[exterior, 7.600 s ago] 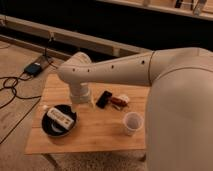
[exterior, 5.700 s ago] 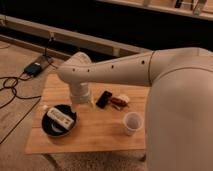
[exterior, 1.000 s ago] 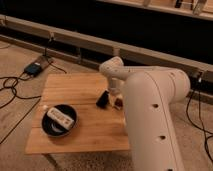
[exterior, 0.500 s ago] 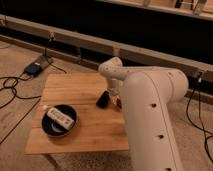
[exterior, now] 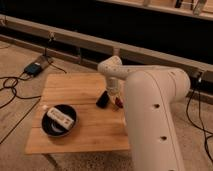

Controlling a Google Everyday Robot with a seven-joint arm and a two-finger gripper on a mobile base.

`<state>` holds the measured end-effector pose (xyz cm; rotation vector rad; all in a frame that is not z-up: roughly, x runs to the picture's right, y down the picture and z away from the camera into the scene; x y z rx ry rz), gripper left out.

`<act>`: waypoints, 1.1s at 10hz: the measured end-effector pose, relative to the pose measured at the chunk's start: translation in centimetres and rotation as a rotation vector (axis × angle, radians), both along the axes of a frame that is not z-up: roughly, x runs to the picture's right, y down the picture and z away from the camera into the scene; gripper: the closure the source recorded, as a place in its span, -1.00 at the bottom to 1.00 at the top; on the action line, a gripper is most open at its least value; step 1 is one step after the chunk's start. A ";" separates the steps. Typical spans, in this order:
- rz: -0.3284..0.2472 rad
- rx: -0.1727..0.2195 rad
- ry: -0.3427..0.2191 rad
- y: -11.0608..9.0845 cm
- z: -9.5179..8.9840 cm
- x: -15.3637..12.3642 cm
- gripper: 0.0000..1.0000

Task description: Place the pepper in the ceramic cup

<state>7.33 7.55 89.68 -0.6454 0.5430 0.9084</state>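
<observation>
A black bowl [exterior: 54, 131] holding a white bar [exterior: 61, 116] sits on the wooden table [exterior: 92, 134], a black phone [exterior: 102, 99] beside the claw [exterior: 115, 100].

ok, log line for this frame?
gripper: at pepper, beside phone | ceramic cup: hidden behind arm | placement: not yet done

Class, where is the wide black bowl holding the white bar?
In the camera view, the wide black bowl sits at the wooden table's lower left, left of the flat black phone, where the gripper hangs.

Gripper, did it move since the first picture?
Yes. The gripper crossed from the black bowl side of the black phone to its other side, and is now by the pepper.
</observation>
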 end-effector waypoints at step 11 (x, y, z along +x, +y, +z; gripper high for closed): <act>0.077 0.178 0.014 -2.8 -12.4 -1.5 1.00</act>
